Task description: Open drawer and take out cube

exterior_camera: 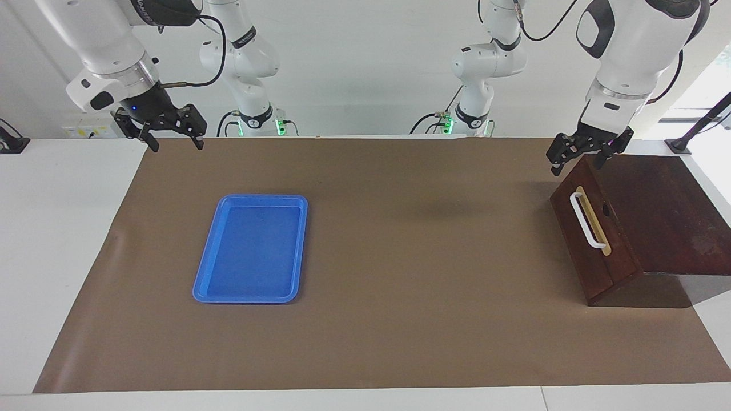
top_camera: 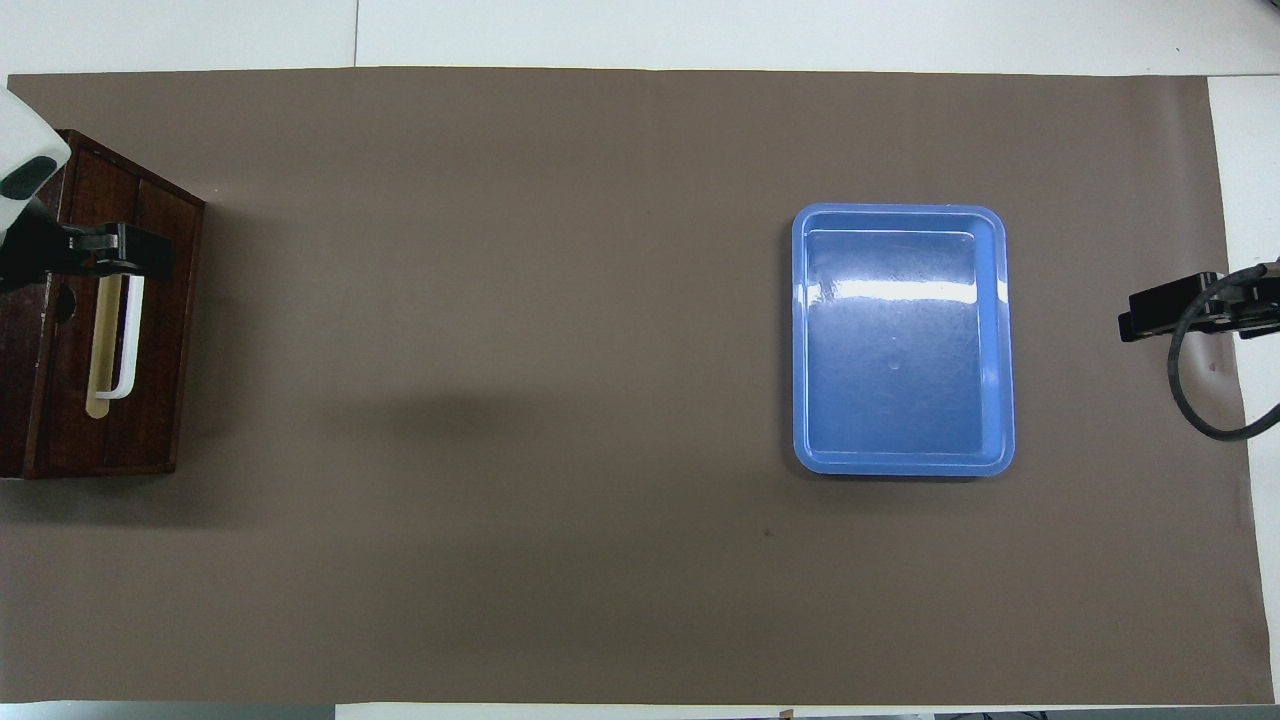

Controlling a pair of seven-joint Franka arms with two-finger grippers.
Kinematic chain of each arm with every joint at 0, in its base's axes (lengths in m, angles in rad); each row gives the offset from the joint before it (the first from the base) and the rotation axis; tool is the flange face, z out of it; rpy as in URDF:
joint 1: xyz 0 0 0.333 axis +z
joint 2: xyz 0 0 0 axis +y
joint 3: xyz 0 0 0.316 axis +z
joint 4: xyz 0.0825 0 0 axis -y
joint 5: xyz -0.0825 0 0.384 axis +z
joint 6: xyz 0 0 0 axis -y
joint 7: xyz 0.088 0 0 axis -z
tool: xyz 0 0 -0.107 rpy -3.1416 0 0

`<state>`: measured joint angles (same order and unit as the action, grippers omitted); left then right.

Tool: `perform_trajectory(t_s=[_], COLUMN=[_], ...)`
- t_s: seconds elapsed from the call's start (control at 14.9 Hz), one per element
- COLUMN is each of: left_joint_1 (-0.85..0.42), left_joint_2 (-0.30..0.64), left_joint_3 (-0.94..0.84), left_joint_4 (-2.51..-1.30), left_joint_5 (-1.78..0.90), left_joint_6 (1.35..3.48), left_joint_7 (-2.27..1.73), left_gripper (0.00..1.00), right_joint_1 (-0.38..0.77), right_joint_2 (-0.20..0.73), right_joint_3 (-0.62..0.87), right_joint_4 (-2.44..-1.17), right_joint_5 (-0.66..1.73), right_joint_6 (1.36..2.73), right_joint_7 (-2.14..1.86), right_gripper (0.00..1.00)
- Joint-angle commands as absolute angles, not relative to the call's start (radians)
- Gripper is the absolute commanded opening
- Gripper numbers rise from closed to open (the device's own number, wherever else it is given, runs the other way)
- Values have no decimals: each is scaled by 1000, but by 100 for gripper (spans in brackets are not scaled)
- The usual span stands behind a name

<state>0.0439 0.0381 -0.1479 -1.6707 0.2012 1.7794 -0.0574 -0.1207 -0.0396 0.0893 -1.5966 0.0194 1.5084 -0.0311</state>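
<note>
Brown mat [exterior_camera: 400, 342] on white table [exterior_camera: 57, 257]

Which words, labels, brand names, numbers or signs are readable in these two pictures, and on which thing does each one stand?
None can be read.
The drawer, its white handle and the blue tray carry no print.
The arm bases bear small round marks, too small to read.
The wall plate beside the right arm is likewise illegible.
</note>
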Motion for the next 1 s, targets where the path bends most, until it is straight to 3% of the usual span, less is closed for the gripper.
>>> perform_trajectory(t_s=[0.0, 0.33, 0.67, 0.94], left_joint_1=[55, 166, 46, 55], left_joint_2=[64, 69, 86, 97], left_joint_3=[-143, -143, -143, -140], left_joint_4=[-1728, -1890, -1870, -1945], left_joint_5=[281, 342, 341, 397], left_joint_6=[1871, 2081, 2072, 2149], left_joint_7=[17, 86, -33, -44], left_gripper=[100, 100, 100, 100], right_joint_1=[-126, -127, -129, -141], right_joint_2=[-45, -46, -48, -44], right_joint_3=[91, 92, 92, 84], right_joint_4=[-1605, -1603, -1603, -1594], right_joint_5=[9, -9, -8, 1], right_joint_6=[1523, 1517, 1511, 1506], right_joint_7=[-23, -23, -20, -23], right_gripper=[100, 100, 100, 100])
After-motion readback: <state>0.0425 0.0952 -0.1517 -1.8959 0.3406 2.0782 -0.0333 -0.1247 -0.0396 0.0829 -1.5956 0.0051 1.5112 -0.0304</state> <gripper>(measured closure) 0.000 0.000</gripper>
